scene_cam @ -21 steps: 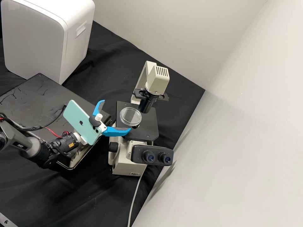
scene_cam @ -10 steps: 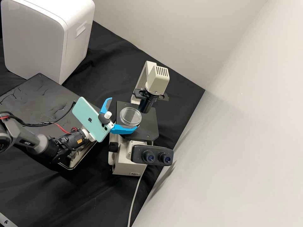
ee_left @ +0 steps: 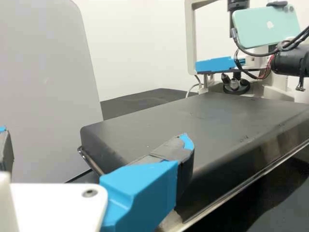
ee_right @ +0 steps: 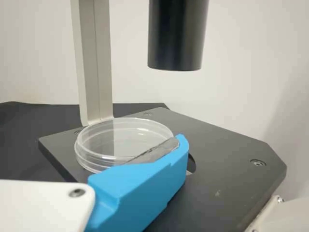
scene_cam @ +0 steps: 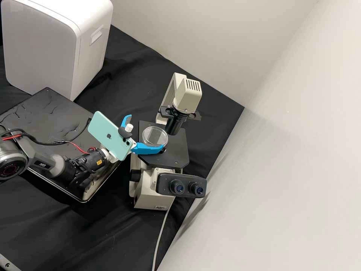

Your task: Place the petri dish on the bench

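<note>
Likely light, brittle and slick, the dish (scene_cam: 155, 136) sits on the microscope stage (scene_cam: 176, 150) — best pinched gently across its rim; the right gripper (scene_cam: 146, 131) stands wide, just beside it.

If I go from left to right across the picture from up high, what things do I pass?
You'd pass the white box → the mint-green phone on the arm's wrist → the petri dish → the microscope eyepieces → the pale wall.
</note>
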You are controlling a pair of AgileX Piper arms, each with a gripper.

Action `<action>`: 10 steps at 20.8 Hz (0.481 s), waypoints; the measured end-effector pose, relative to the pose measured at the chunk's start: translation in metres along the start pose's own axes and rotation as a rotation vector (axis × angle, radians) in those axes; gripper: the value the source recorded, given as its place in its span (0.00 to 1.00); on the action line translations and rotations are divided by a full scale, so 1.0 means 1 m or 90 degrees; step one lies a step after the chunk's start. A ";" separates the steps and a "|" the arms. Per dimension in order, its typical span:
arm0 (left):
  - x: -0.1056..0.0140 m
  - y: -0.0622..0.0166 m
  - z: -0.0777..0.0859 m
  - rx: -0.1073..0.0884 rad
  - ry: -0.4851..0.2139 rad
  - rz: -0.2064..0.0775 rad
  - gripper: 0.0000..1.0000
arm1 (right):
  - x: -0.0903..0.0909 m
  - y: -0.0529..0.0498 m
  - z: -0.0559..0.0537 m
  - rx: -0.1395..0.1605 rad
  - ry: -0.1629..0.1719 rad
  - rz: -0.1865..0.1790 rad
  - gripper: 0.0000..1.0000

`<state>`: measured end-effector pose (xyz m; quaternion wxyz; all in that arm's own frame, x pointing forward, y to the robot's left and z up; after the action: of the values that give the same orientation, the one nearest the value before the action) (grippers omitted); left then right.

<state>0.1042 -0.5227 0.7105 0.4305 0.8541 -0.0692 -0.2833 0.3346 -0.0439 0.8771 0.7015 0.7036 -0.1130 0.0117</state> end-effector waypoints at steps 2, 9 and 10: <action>0.000 -0.0003 0.000 0.001 0.000 -0.001 1.00 | 0.002 0.000 0.001 0.001 -0.002 0.003 1.00; 0.001 -0.0019 0.000 0.005 0.001 -0.006 1.00 | 0.002 0.008 0.010 0.000 -0.019 0.019 1.00; 0.000 -0.0020 0.001 0.005 -0.001 -0.006 1.00 | 0.001 0.010 0.012 0.000 -0.023 0.022 1.00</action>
<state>0.1039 -0.5222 0.7083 0.4256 0.8559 -0.0665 -0.2861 0.3323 -0.0557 0.8873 0.6990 0.7017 -0.1376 0.0110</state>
